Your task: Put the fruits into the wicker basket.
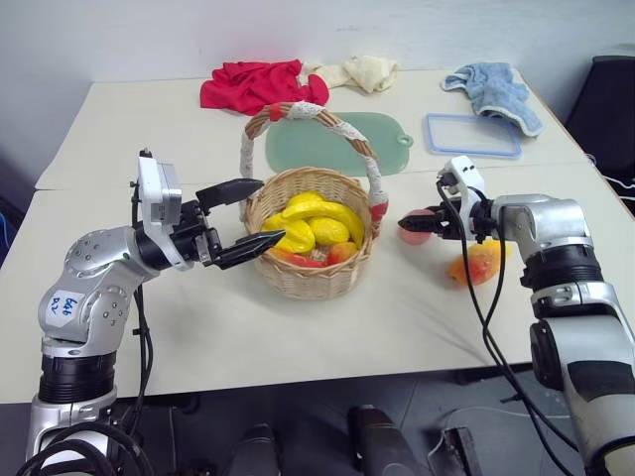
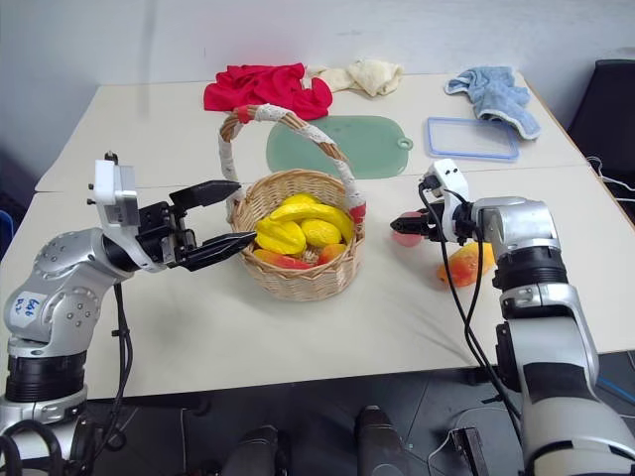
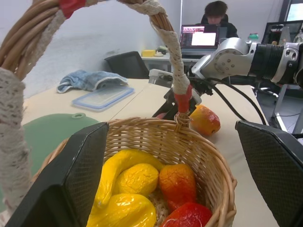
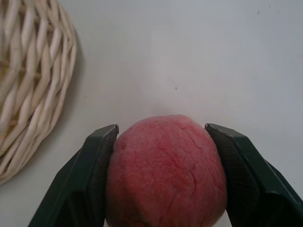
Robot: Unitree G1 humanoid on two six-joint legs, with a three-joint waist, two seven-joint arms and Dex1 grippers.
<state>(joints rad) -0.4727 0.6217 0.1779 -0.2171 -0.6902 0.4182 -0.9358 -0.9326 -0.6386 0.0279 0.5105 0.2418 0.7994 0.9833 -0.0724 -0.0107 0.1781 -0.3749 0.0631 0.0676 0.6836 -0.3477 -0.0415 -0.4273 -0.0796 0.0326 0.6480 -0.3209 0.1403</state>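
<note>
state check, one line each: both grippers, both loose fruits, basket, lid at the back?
Left gripper: open, empty, beside the basket.
Right gripper: shut on peach.
Peach: between the fingers, outside the basket.
Mango: lying on table.
Wicker basket: upright, holding yellow fruits.
Blue-rimmed lid: flat on table.

The wicker basket [image 1: 310,260] was tan weave, its handle brown and white with red bands. The peach [image 4: 165,170] was pink, the mango [image 1: 479,262] orange-yellow, the bench [image 1: 298,337] cream.
</note>
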